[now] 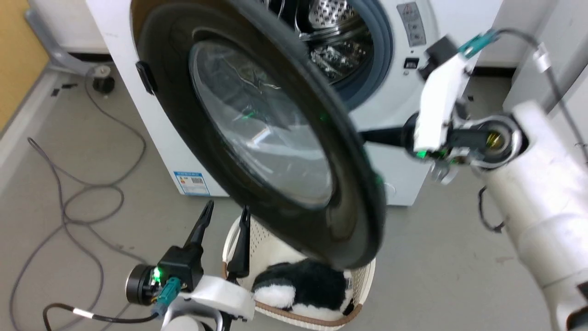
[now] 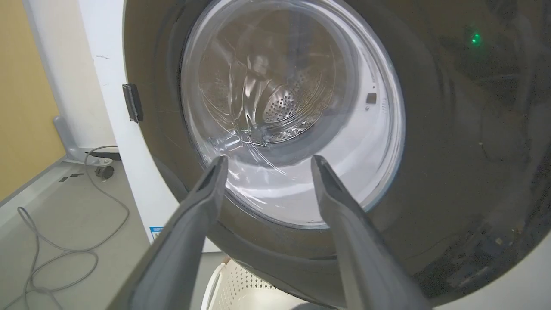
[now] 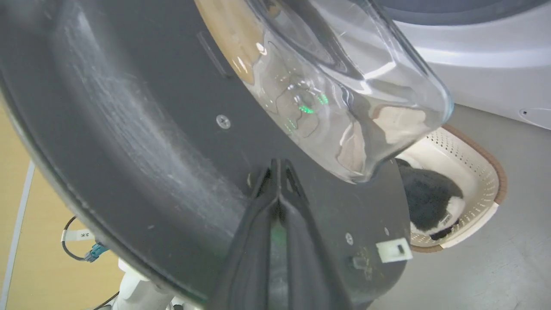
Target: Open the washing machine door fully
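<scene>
- Along the left of the head view, a grey cable loops over the grey floor beside a yellow wall.
- At the lower left, the left gripper points up with its two dark fingers spread wide, holding nothing. Its tips sit below the door's lower edge, apart from it.
- Just right of that gripper stands a white perforated basket with a brown rim. A black-and-white plush lies in it.
- Across the middle, the washing machine door stands partly open, hinged at the machine's left side. Its black rim and bulging glass angle out over the basket.
- Behind it is the washing machine, white, with a blue sticker low on its front. The grey gasket and steel drum show past the door's upper edge.
- On the right, the right gripper reaches in sideways behind the door's free edge. Its fingers are pressed together with nothing between them. In the right wrist view the tips lie against the door's dark inner face, just beside the glass bowl.
</scene>
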Motion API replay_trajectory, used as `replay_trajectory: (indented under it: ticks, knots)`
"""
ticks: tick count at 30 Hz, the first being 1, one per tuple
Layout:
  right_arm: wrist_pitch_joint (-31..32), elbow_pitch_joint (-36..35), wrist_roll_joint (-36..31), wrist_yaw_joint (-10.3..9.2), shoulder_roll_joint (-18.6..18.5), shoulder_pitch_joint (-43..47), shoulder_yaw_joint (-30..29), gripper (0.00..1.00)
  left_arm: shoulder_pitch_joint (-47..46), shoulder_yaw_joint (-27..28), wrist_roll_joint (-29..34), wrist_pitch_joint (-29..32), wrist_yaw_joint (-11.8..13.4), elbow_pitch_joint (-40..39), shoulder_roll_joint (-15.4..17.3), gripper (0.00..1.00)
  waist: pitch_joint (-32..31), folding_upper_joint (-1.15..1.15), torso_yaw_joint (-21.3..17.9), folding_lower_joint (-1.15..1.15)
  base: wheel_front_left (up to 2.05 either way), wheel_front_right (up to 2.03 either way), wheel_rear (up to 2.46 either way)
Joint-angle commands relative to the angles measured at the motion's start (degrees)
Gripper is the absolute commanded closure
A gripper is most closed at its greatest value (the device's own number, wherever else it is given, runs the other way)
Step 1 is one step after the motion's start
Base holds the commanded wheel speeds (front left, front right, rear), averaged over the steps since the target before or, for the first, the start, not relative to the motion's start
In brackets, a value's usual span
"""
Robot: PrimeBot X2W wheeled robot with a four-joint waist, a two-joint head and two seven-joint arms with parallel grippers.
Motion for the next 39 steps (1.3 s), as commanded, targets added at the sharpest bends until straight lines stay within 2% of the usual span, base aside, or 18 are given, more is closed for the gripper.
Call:
replay_trajectory:
  ticks: [1,13,21,24,27,28,29,30,31,32,39]
  knots:
    - [0.35,-0.70,0.41,0.06,0.64,1.58,0.36,1.00,0.66,0.28,0.47,-0.30,-0.28,0.19,0.09,0.00,-0.72,0.00,0.18,0.01,0.00,0.00,0.00]
    - [4.20,-14.37,-0.58,0.06,2.69,10.43,1.87,1.00,2.68,1.31,0.98,-0.30,-1.14,1.00,0.09,0.00,-2.19,0.00,1.37,0.01,0.00,0.00,0.00]
    - [5.74,-20.69,-1.46,0.06,4.34,14.81,1.45,1.00,2.72,1.19,0.66,-0.30,-0.98,1.28,0.09,0.00,-1.90,0.00,1.85,0.01,0.00,0.00,0.00]
    - [4.85,-23.15,-1.04,0.06,5.07,16.80,0.39,1.00,2.72,1.23,0.53,-0.30,-0.91,1.47,0.09,0.00,-1.95,0.00,1.75,0.01,0.00,0.00,0.00]
    - [0.61,-24.69,-1.25,0.06,5.52,19.25,-2.30,1.00,2.80,1.09,0.33,-0.30,-0.82,1.62,0.09,0.00,-2.03,0.00,1.72,0.01,0.00,0.00,0.00]
    - [-2.06,-25.23,-1.43,0.06,5.81,20.14,-3.79,0.80,2.81,1.02,0.24,-0.30,-0.79,1.69,0.09,0.00,-2.05,0.00,1.70,0.01,0.00,0.00,0.00]
    - [-4.69,-25.82,-1.74,0.06,6.10,21.05,-5.03,0.67,2.80,1.01,0.16,-0.30,-0.76,1.73,0.09,0.00,-2.04,0.00,1.62,0.01,0.00,0.00,0.00]
    - [-7.27,-26.54,-2.20,0.06,6.29,22.00,-6.09,0.64,2.81,1.01,0.09,-0.30,-0.72,1.78,0.09,0.00,-2.07,0.00,1.54,0.01,0.00,0.00,0.00]
    - [-10.32,-27.30,-2.75,0.06,6.45,23.07,-7.37,0.53,2.81,1.03,0.05,-0.30,-0.66,1.82,0.09,0.00,-2.08,0.00,1.46,0.01,0.00,0.00,0.00]
    - [-13.11,-28.05,-3.41,0.06,6.55,24.20,-8.39,0.02,2.80,1.09,0.10,-0.30,-0.55,1.80,0.09,0.00,-2.08,0.00,1.36,0.01,0.00,0.00,0.00]
    - [-34.79,-32.54,-8.16,0.06,7.78,35.86,-17.78,0.00,3.45,2.55,1.09,-0.30,0.03,2.00,0.11,0.00,-2.28,0.00,0.15,0.01,0.00,0.00,0.00]
